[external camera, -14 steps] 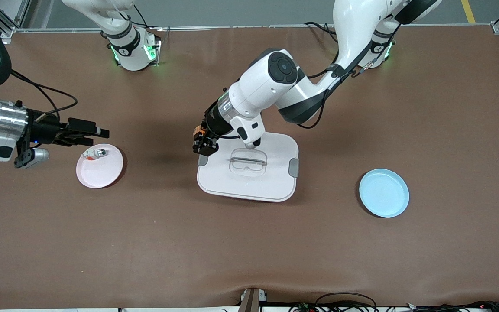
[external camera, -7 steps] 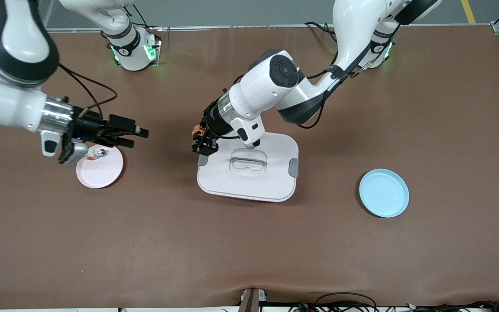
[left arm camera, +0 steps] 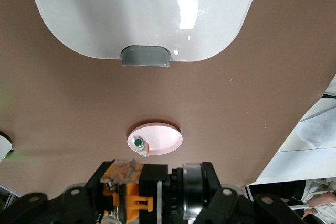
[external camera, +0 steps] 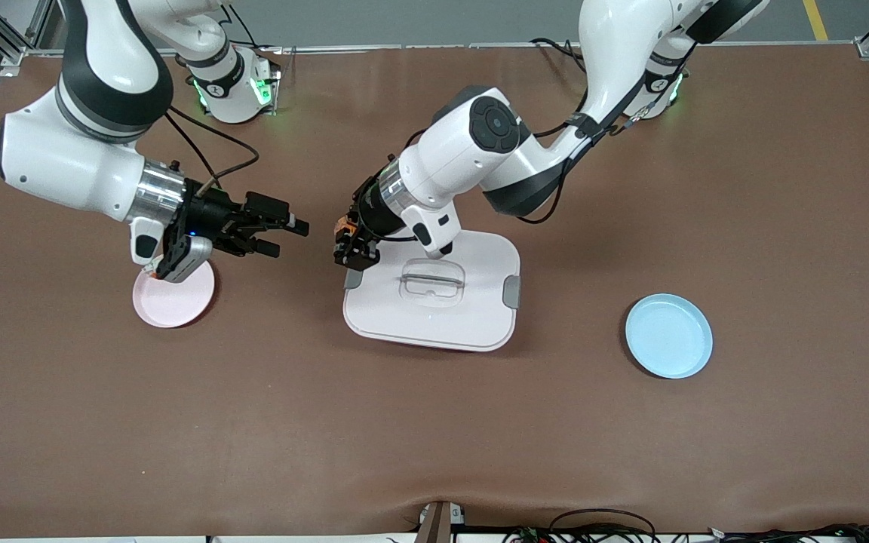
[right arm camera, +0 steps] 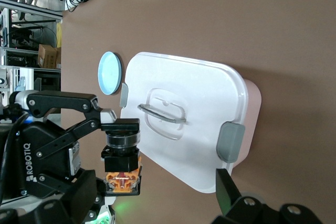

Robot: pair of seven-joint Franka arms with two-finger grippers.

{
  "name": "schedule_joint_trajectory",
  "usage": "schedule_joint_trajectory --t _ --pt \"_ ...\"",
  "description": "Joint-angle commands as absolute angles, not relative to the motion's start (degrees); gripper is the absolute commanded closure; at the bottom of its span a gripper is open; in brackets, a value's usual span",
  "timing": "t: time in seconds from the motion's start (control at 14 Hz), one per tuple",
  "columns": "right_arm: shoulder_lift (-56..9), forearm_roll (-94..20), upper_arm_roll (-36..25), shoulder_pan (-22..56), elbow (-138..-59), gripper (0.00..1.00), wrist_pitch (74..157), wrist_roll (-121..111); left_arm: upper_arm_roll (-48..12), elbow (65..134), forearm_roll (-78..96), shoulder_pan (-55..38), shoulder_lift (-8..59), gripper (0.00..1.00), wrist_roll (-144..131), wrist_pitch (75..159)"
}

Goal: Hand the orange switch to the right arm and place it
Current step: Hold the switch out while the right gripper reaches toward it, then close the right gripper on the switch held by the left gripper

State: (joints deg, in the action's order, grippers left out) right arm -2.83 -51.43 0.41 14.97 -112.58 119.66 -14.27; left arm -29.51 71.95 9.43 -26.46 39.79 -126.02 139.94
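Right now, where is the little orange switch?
The orange switch is up in the air, pinched in the left gripper over the table beside the white box, facing the open right gripper.

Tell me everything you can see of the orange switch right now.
The orange switch is a small stubby part: a black body with a ringed round section and an orange end with small fittings. It is clamped in the left gripper, shut on it, held in the air beside the corner of the white lidded box toward the right arm's end. Only the left gripper touches it; the open right gripper points at it from close by, not touching.
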Motion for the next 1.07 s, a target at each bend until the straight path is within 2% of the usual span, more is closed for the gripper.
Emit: schedule_joint_trajectory --t 0.0,0.28,1.0 --pt "-1.1 -53.0 -0.2 17.5 -115.6 0.0 122.2 -15.1 -29.4 70.4 10.5 -27.1 40.6 1.0 -126.1 140.2" --pt "-1.6 -55.0 -0.1 21.1 -117.3 0.0 126.4 -14.9 -29.4 70.4 10.5 -27.1 40.6 1.0 -126.1 140.0" --pt "-2.5 -55.0 -0.2 23.0 -117.9 0.0 127.3 -14.4 -29.4 70.4 10.5 -27.1 40.7 1.0 -125.9 140.1"
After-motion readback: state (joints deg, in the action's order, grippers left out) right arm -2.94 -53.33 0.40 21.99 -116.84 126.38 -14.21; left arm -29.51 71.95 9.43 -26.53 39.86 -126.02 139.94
